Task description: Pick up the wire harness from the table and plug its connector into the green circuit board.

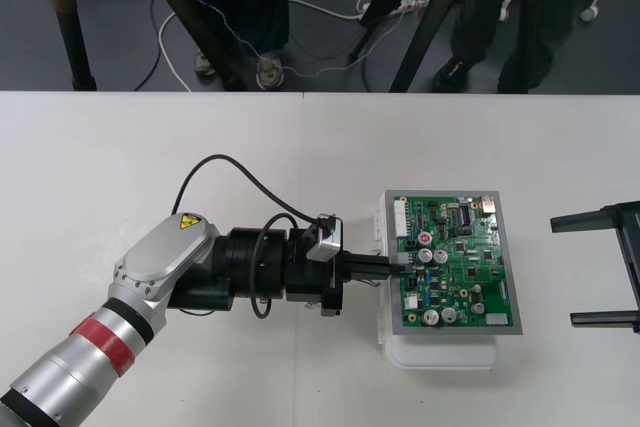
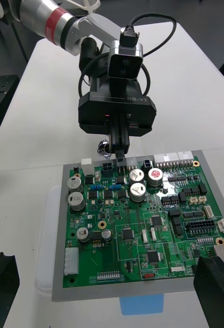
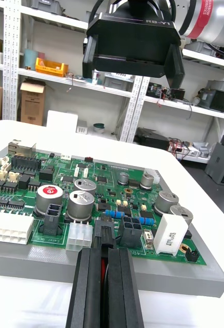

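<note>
Your left end effector [image 1: 398, 262] reaches across the middle of the table [image 1: 150, 167] to the left edge of the green board [image 1: 460, 267]. The board sits on its white base [image 1: 440, 355] in the right half of the table, toward the near edge. The end effector is pinched narrow on the harness [image 3: 106, 266], with a red wire showing between the fingers. The small black plug [image 3: 104, 237] sticks out past the tips and meets the board's edge beside a black four-hole header [image 3: 130, 226]. You cannot tell from here whether the plug is seated or only resting there. A glint of metal [image 2: 102, 148] under the left end effector may be the round socket end hanging free.

Your right end effector [image 1: 605, 269] waits spread wide and holding nothing near the table's right edge.

Expect the harness to weigh almost nothing. The wires are limp, so they cannot push anything. Only the plug body is stiff enough to carry force, so your hold belongs on the plug, close behind its face, not on the wires. The pins are probably delicate, and pressing at a tilt could bend them. The loose socket end may tug the wires sideways, and the board could slide on its base.
</note>
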Action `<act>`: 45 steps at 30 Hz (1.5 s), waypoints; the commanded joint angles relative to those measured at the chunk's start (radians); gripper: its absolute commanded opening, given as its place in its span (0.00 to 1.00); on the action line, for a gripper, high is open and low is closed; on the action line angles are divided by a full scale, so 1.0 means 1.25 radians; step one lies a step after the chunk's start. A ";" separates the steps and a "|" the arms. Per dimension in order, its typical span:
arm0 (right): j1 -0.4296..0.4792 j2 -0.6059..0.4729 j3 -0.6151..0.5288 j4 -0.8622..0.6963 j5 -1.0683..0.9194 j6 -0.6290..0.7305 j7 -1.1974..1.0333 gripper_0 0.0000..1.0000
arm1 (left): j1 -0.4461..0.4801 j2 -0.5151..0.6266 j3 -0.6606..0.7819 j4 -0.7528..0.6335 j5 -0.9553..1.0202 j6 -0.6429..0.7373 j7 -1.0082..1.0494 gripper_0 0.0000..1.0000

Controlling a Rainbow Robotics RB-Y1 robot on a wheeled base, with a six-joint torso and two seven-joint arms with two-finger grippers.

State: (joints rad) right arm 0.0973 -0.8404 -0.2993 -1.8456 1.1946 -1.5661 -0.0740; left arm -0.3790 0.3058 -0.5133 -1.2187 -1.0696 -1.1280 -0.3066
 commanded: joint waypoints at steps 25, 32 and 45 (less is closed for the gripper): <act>0.000 -0.006 0.005 -0.005 0.003 -0.004 0.014 1.00 | -0.033 0.180 0.046 -0.024 0.108 -0.096 -0.015 0.75; -0.027 -0.033 -0.001 -0.005 -0.002 -0.004 -0.003 1.00 | -0.033 0.244 0.100 -0.026 0.106 -0.139 -0.001 0.75; -0.073 -0.104 -0.018 -0.006 -0.084 -0.004 -0.133 1.00 | -0.033 0.447 0.208 -0.165 0.069 -0.157 0.100 0.75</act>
State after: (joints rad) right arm 0.0449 -0.9075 -0.2999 -1.8452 1.1246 -1.5661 -0.1696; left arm -0.3864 0.7621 -0.2875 -1.3586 -0.9906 -1.2649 -0.3044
